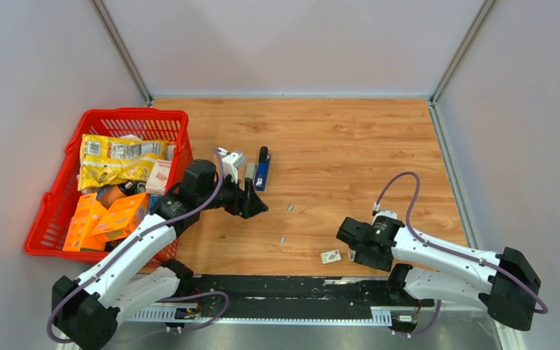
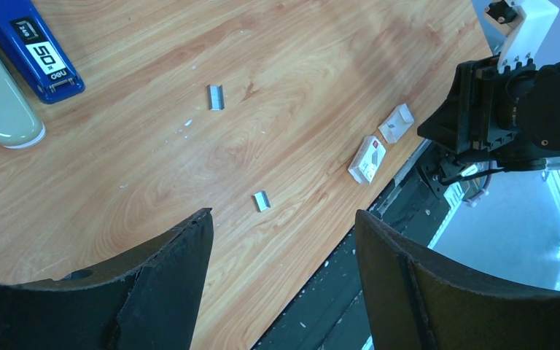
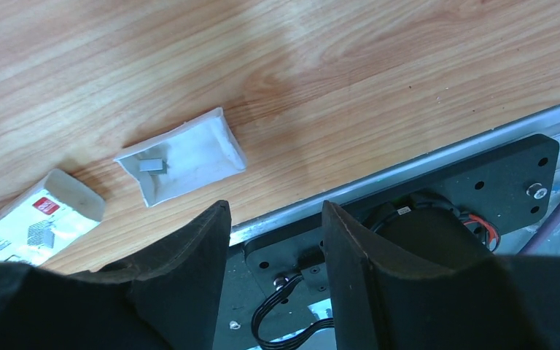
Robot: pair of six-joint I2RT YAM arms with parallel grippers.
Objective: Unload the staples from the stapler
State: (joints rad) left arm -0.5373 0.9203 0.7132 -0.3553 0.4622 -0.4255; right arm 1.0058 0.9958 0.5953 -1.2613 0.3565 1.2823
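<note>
A blue stapler (image 1: 262, 169) lies shut on the wooden table beside a pale grey-green stapler (image 1: 249, 172); both show in the left wrist view, the blue one (image 2: 36, 52) and the pale one (image 2: 0, 102). Two short grey staple strips (image 1: 289, 208) (image 1: 282, 238) lie loose on the wood, also in the left wrist view (image 2: 216, 97) (image 2: 262, 200). My left gripper (image 1: 259, 205) (image 2: 284, 219) is open and empty, hovering just in front of the staplers. My right gripper (image 1: 372, 263) (image 3: 275, 208) is open and empty at the table's near edge.
A small printed white packet (image 1: 330, 256) (image 3: 36, 219) and an opened white box tray (image 3: 182, 157) holding a tiny grey strip (image 3: 152, 165) lie by the near edge. A red basket (image 1: 55, 211) of snack packs stands at the left. The white object (image 1: 231, 162) beside the staplers is part of my left arm's wrist.
</note>
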